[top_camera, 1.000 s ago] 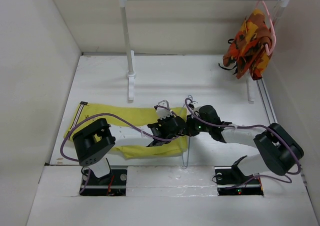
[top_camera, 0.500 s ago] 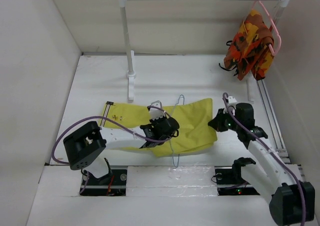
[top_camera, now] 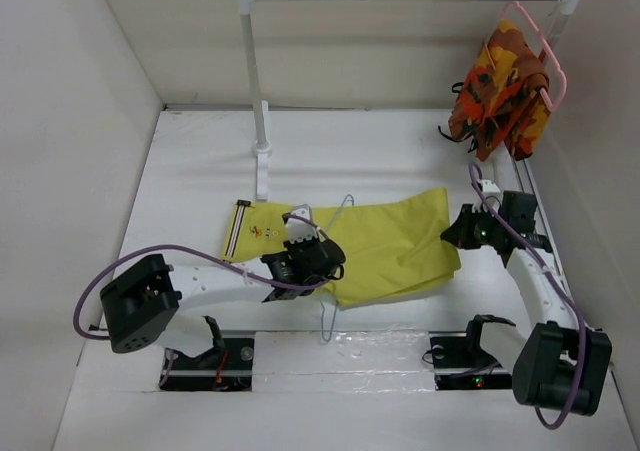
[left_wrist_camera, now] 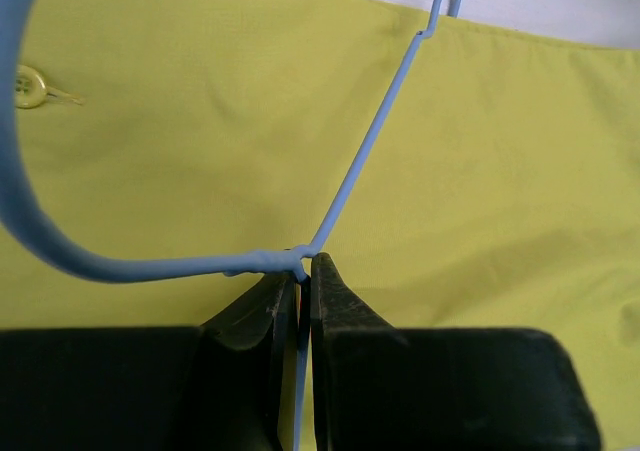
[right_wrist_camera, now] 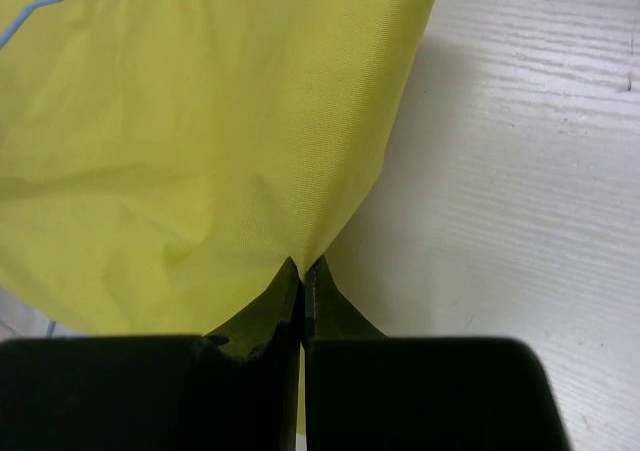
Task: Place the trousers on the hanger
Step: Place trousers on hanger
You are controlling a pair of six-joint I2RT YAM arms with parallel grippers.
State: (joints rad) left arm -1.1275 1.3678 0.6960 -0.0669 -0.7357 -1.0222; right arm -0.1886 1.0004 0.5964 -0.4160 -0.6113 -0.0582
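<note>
We see trousers (top_camera: 390, 241) flat on table (top_camera: 200, 161), centre of frame, striped waistband at left end. Left gripper (left_wrist_camera: 305, 264) clamped tight on hanger (left_wrist_camera: 365, 151) wire; wire crosses over cloth mid-length, one end past upper edge. We find right gripper (right_wrist_camera: 303, 268) pinching trousers' right edge, cloth spreading up-left from fingertips.

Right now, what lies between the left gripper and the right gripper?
The yellow trousers, crossed by the blue hanger; the top view shows it.
</note>
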